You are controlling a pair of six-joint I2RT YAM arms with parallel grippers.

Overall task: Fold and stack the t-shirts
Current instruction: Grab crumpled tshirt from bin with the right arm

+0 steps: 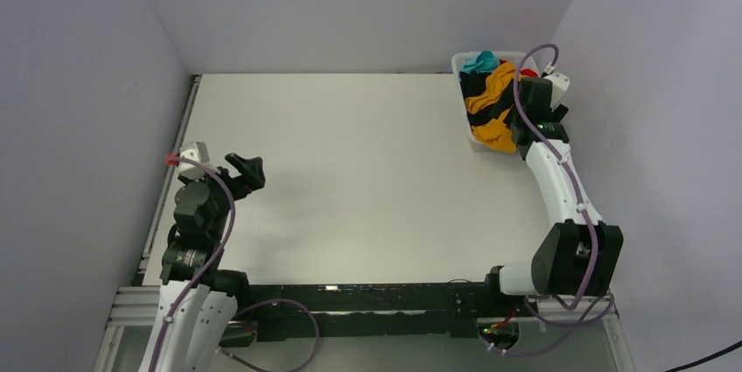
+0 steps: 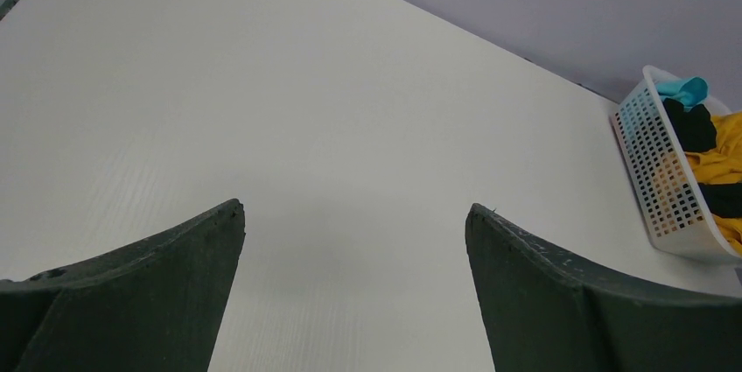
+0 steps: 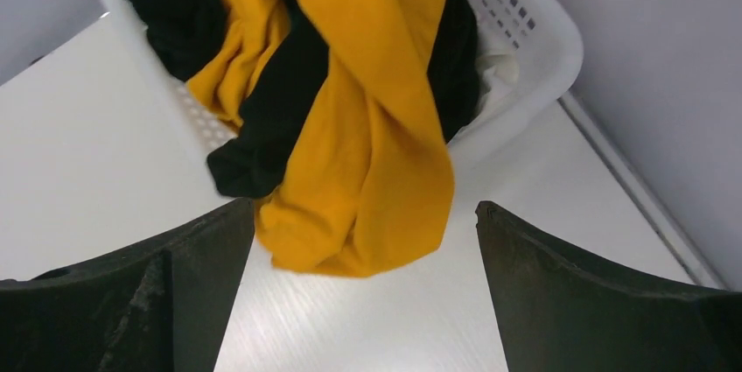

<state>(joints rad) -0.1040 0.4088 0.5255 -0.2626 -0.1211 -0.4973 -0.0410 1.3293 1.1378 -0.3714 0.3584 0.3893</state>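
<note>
A white basket (image 1: 457, 61) at the table's far right holds a heap of t-shirts. A mustard-orange shirt (image 1: 494, 109) spills over its near rim, with a black shirt (image 1: 473, 85), a teal one (image 1: 480, 63) and a red one (image 1: 528, 73) around it. My right gripper (image 1: 522, 129) is open beside the basket's near end. In the right wrist view its jaws (image 3: 364, 206) stand wide apart just short of the hanging end of the mustard shirt (image 3: 376, 127), holding nothing. The black shirt (image 3: 280, 118) is twisted through it. My left gripper (image 1: 252, 171) is open and empty at the left.
The white table (image 1: 367, 171) has a metal rail along its left edge (image 1: 175, 153) and grey walls behind and to the right. In the left wrist view the open left gripper (image 2: 354, 214) looks across the table toward the basket (image 2: 652, 171).
</note>
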